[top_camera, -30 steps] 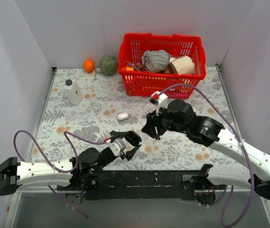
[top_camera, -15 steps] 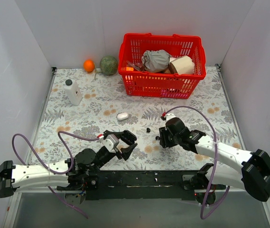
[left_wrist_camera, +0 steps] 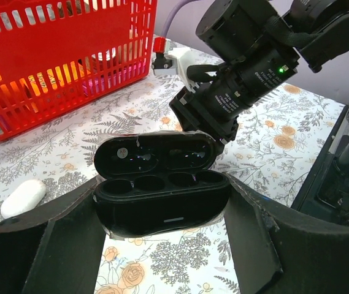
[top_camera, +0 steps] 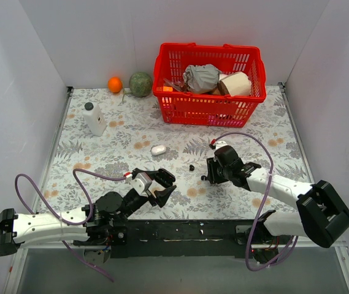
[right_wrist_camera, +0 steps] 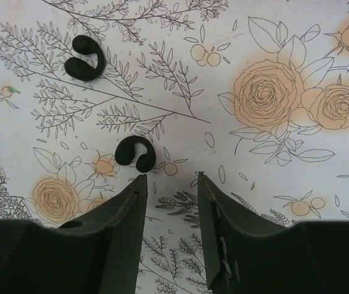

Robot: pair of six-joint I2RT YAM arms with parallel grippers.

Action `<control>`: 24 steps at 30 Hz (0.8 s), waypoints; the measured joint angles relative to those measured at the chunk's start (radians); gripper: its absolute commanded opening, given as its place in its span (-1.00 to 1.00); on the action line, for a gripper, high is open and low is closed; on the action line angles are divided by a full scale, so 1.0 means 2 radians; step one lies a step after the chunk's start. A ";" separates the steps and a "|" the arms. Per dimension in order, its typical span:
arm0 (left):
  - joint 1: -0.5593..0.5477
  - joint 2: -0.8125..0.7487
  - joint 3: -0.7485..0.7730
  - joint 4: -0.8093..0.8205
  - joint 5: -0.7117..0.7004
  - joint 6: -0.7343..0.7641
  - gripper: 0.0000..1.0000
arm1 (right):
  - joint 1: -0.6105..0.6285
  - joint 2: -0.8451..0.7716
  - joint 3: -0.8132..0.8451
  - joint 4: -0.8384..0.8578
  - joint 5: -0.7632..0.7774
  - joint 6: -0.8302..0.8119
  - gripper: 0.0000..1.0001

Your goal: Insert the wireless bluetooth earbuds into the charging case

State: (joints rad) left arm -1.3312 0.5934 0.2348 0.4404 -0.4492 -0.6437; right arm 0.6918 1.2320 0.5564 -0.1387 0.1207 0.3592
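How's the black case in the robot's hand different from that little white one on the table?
The black case is open, empty wells showing; the white case is closed. The black case is clamped in the left hand; the white case lies loose on the table. Both are smooth and rounded.

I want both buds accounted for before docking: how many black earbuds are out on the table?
2. One earbud lies just ahead of the right gripper; the other earbud lies farther out, up-left in the right wrist view. The charging case slots look empty.
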 measured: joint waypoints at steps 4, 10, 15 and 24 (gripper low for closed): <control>0.000 -0.005 0.000 -0.008 -0.002 0.000 -1.00 | -0.007 0.025 0.003 0.006 -0.008 -0.002 -0.13; 0.000 -0.007 0.000 -0.009 -0.003 0.000 -1.00 | -0.015 0.041 0.010 0.017 -0.016 -0.005 -0.24; 0.000 -0.007 0.000 -0.009 -0.003 0.000 -1.00 | -0.015 0.046 0.011 0.022 -0.027 -0.008 -0.35; 0.000 -0.007 0.000 -0.007 -0.003 0.000 -1.00 | -0.015 0.047 0.011 0.027 -0.060 -0.003 -0.29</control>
State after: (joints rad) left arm -1.3312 0.5789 0.2348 0.4263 -0.4561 -0.6437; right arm 0.6613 1.3266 0.5789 -0.0837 0.0013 0.3527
